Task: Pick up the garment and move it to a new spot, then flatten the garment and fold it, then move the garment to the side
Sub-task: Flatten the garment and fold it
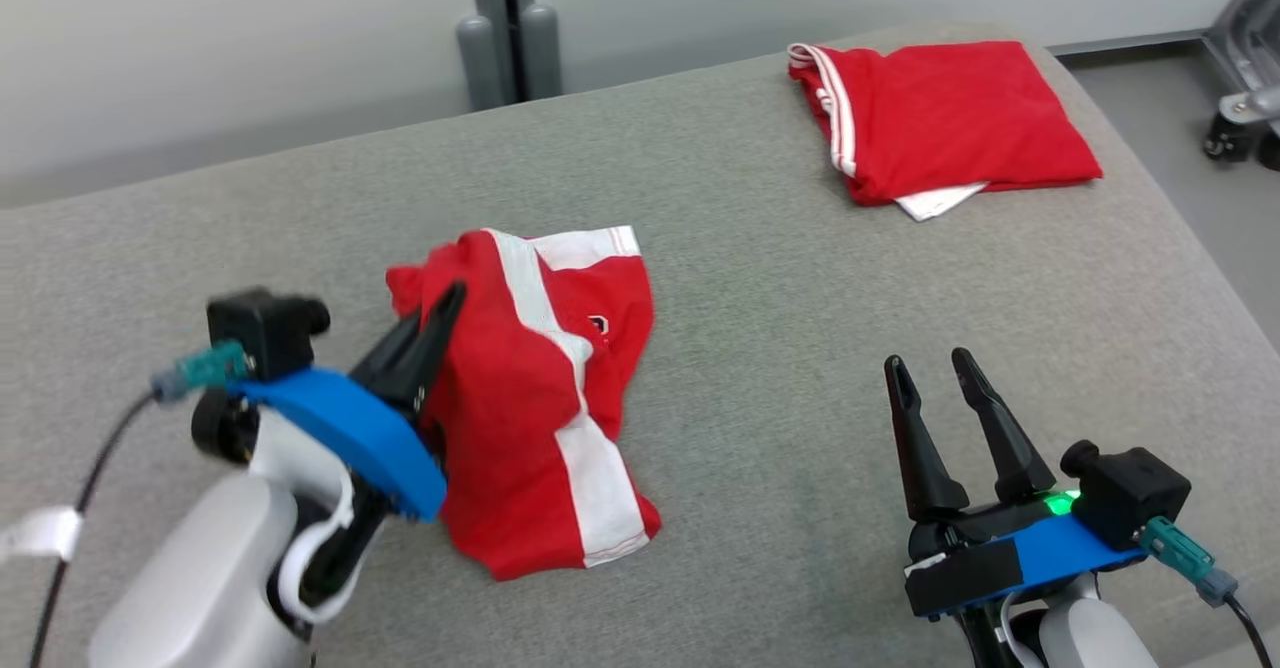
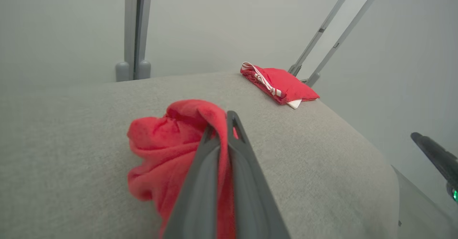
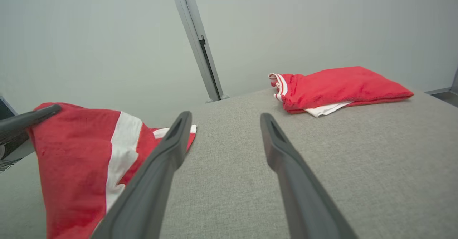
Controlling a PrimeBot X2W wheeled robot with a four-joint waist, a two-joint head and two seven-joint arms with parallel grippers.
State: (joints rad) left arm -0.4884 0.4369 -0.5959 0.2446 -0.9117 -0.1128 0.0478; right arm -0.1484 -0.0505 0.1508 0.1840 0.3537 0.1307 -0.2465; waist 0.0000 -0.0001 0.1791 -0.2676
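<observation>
Garment (image 1: 540, 398) red, wide white stripe down it, white band at one hem, small dark patch near the middle. Crumpled, not flat. It sits on grey cushion (image 1: 760, 348), nearer the robot than folded red garment (image 1: 950, 118) and well apart from it, to its left. Its left edge is pulled up into a peak; the rest drapes down onto the cushion in a heap. Left gripper (image 1: 445, 308) fingers pressed together, pinching that peak, red cloth bunched between and around them in the left wrist view. Right gripper (image 1: 929, 360) spread wide, holding nothing, hovering over bare cushion nearer the robot than the folded red garment, apart from both pieces. Folded red garment lies flat with white stripes at its left edge and a white bit poking out underneath.
</observation>
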